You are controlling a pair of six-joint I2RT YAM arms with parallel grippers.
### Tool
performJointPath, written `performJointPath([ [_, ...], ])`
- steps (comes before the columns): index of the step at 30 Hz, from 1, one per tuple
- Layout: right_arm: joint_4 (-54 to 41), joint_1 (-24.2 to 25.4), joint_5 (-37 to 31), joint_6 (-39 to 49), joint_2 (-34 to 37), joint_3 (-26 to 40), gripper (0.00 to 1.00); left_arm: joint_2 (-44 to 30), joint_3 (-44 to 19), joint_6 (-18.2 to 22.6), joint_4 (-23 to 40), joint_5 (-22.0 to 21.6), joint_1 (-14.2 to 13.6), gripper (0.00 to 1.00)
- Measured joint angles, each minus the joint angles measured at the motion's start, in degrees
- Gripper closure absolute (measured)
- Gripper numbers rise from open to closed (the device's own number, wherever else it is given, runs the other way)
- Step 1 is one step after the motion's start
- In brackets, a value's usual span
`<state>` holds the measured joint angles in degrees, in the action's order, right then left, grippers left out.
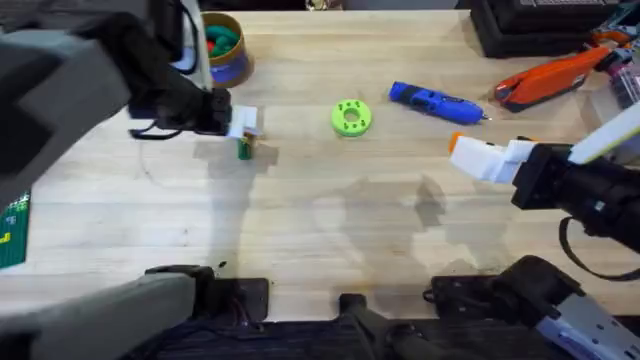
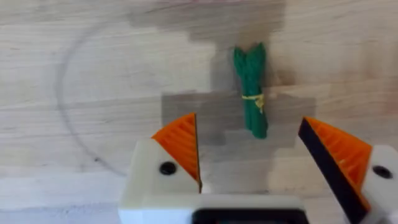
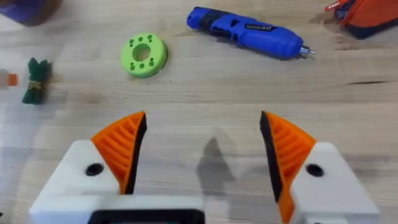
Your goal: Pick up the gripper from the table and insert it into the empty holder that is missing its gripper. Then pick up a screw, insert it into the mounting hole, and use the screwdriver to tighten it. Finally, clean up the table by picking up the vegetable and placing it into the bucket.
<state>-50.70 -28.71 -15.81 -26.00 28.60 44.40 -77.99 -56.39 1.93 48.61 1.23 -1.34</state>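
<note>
Wood table (image 1: 300, 230): your left gripper (image 2: 249, 158) hung wide apart over slim green toy vegetable (image 2: 251, 87); right gripper (image 3: 202, 149) was spread too

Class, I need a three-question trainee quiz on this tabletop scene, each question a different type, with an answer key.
1. True or false: the left end effector is closed on the vegetable.
2. Which lies nearer the screwdriver? A) the green disc B) the bucket
3. Fill in: the right end effector has its fingers ____.

Key: 1. False; it is open, the vegetable lying on the table beyond its fingertips. 2. A. 3. open.
</note>
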Motion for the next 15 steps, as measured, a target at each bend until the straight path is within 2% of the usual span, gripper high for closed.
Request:
performJointPath([
  [7, 0.00, 0.00, 0.00, -0.20, 0.00, 0.00, 0.012, -13.99, -4.60, -0.55, -1.48, 0.30, -0.02, 0.007],
  [11, 0.00, 0.00, 0.00, -0.20, 0.00, 0.00, 0.012, -20.07, -10.10, -2.23, 0.84, 1.09, -0.02, 0.083],
  [15, -0.02, 0.00, 0.00, -0.22, 0.00, 0.00, 0.010, -24.04, -11.89, -3.95, 1.66, 1.61, -0.21, 0.095],
])
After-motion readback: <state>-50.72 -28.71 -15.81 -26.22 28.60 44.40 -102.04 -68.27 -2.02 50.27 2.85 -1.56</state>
